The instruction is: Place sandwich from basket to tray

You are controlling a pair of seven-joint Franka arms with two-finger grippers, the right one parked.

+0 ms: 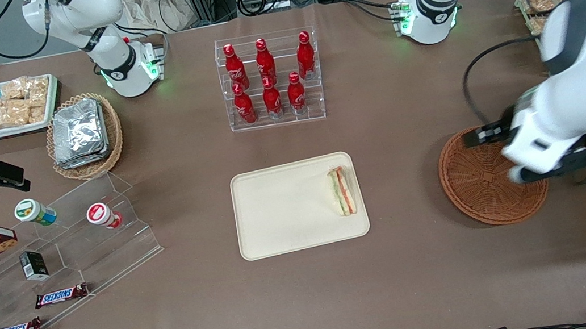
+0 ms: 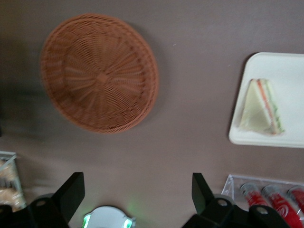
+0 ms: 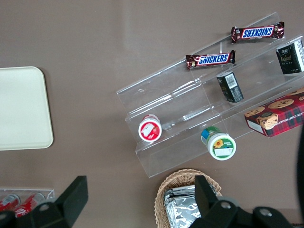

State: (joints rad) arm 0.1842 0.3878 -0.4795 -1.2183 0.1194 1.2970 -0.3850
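Fingers (image 2: 71, 192) of the left arm's gripper (image 2: 137, 194) stand wide apart with nothing between them, the gripper held above the bare brown counter (image 1: 312, 299) just beside the basket (image 1: 487, 180) and not touching it. In the front view the gripper (image 1: 522, 166) hangs over the basket's edge at the working arm's end of the counter, and part of the rim is hidden by the white arm. The basket is a round, shallow, reddish-brown wicker one, and the wrist view shows its woven floor (image 2: 99, 73) with nothing lying in it. Taking the basket as the mark, the tray (image 1: 276, 210) lies well apart from it toward the parked arm's end, about as near to the front camera as the basket is. The sandwich (image 1: 344, 190) lies flat on the tray, close to the rim that faces the basket; its orange-red and green layers show along one edge. From the wrist camera the same sandwich (image 2: 262, 107) is seen as a pale wedge near a corner of the tray (image 2: 289, 64). Farther from the front camera than the basket, and likewise toward the parked arm's end, a clear rack (image 1: 276, 118) holds six red bottles (image 1: 265, 59) standing upright in two rows.
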